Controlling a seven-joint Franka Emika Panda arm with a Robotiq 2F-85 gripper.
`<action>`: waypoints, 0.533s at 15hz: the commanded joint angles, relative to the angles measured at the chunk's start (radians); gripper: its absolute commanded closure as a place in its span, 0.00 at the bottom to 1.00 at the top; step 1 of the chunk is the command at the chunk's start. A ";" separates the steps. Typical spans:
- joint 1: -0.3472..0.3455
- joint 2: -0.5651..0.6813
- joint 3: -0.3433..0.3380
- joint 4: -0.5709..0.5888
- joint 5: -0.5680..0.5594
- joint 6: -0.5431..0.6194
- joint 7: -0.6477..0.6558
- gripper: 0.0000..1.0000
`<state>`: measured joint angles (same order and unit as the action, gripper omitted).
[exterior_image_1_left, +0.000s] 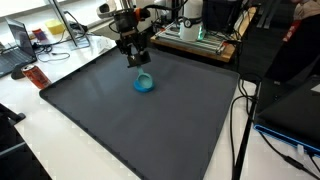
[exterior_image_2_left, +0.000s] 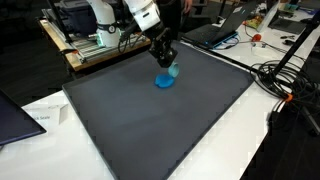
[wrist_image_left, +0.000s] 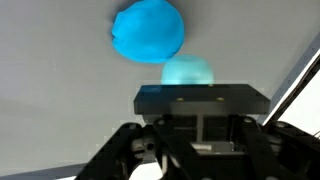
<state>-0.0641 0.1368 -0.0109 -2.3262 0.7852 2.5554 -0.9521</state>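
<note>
The blue rounded object (exterior_image_1_left: 144, 83) lies on the dark grey mat (exterior_image_1_left: 120, 125), toward the far edge of it and well away from the near corners. In an exterior view it shows a deeper blue body (exterior_image_2_left: 163, 81) with a paler turquoise part (exterior_image_2_left: 172, 70) at its upper side. That paler part does not belong to the same piece but is a second one. In the wrist view the deep blue body (wrist_image_left: 148, 32) sits at the top of the picture, and the pale patch (wrist_image_left: 187, 72) lies between it and the dark front of my housing.

My pincer (exterior_image_1_left: 137, 59) hangs right over the object, pointing down, with its tips at the paler part. They touch it. I cannot tell how far my jaws stand apart or together, but they have the paler part between them.

My white arm (exterior_image_2_left: 140, 12) comes in from the far side of the mat. Behind it a wooden board (exterior_image_2_left: 85, 48) carries lab equipment. The mat covers most of a white table (exterior_image_2_left: 235, 140). Black cables (exterior_image_2_left: 278, 78) lie coiled on the table beside one edge of the mat, and a sheet of paper (exterior_image_2_left: 42, 118) lies near another corner. A laptop (exterior_image_1_left: 14, 48) stands open past the mat's end, with a small red thing (exterior_image_1_left: 35, 76) close to the mat's corner.
</note>
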 joint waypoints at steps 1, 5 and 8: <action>-0.020 0.033 0.020 0.015 0.067 0.031 -0.075 0.77; -0.031 0.060 0.020 0.017 0.076 0.049 -0.099 0.77; -0.034 0.076 0.017 0.022 0.051 0.047 -0.090 0.77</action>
<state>-0.0786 0.1846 -0.0040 -2.3195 0.8259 2.5900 -1.0112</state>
